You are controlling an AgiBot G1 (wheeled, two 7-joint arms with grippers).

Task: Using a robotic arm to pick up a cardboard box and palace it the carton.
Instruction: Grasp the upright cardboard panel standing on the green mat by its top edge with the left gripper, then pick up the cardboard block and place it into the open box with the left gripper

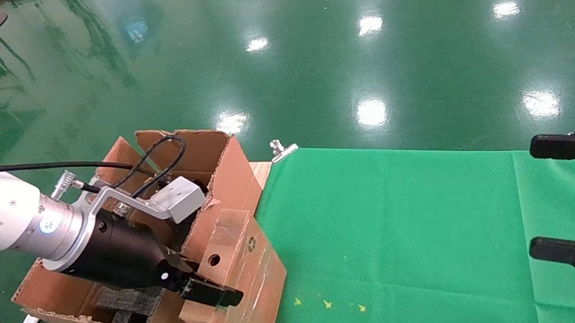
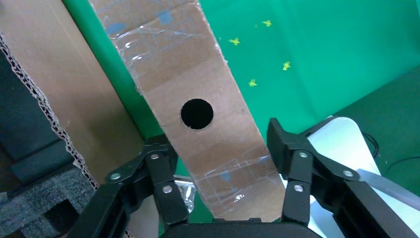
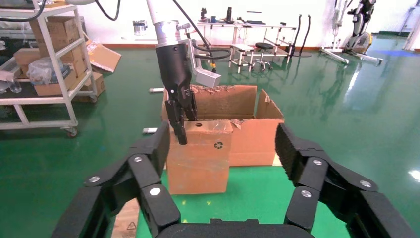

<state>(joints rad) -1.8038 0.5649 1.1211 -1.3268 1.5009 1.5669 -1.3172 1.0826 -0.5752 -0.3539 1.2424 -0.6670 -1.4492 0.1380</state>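
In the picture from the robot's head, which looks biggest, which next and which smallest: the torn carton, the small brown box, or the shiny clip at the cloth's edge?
1. The carton, though the left gripper and its arm hide part of it.
2. The cardboard box, upright between that gripper's jaws, beside the carton.
3. The metal clip, far smaller, though also farther away.

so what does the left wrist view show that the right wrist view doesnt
Only the left wrist view: the left gripper closing on the cardboard box from close up, tape strips on the narrow face, and black foam inside the carton.

Only the right wrist view: the recycling mark on the box's wide face, the open right gripper held apart from it, and a shelf cart behind.

Both: the box's round hole, the carton's torn edge and the green cloth.
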